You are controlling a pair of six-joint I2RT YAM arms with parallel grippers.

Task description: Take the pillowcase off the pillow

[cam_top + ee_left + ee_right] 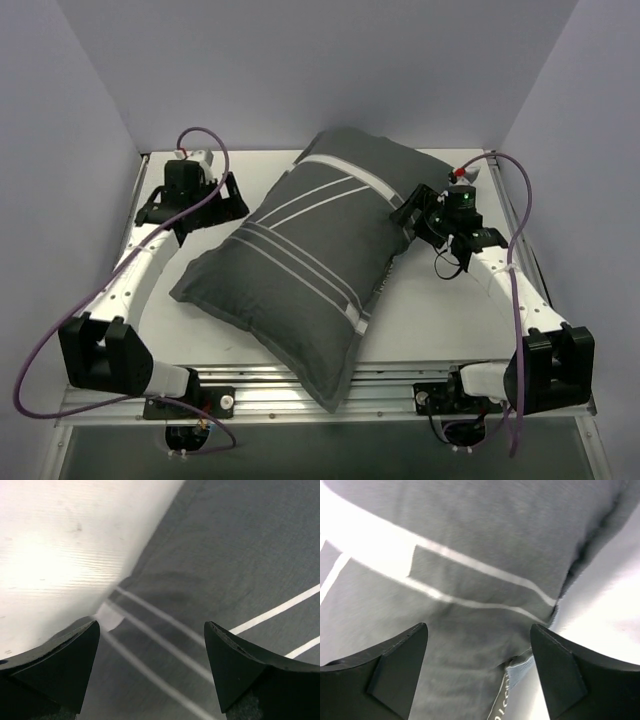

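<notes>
The pillowcase (310, 250), dark grey with white stripes, lies diagonally across the table and is plump and full. The white pillow is hidden inside it. My left gripper (236, 198) is open and empty at the case's upper left edge. In the left wrist view it (150, 625) hovers over the striped fabric (225, 555) by that edge. My right gripper (412, 218) is open and empty at the case's upper right edge. In the right wrist view it (477, 627) is over the grey fabric (485, 530), above a lettered label strip (501, 705) at the seam.
The white table (440, 310) shows beside the case in both wrist views, on the left side (60, 540) and the right side (610, 605). Grey walls close in the back and sides. The case's near corner overhangs the metal rail (400, 385) at the front.
</notes>
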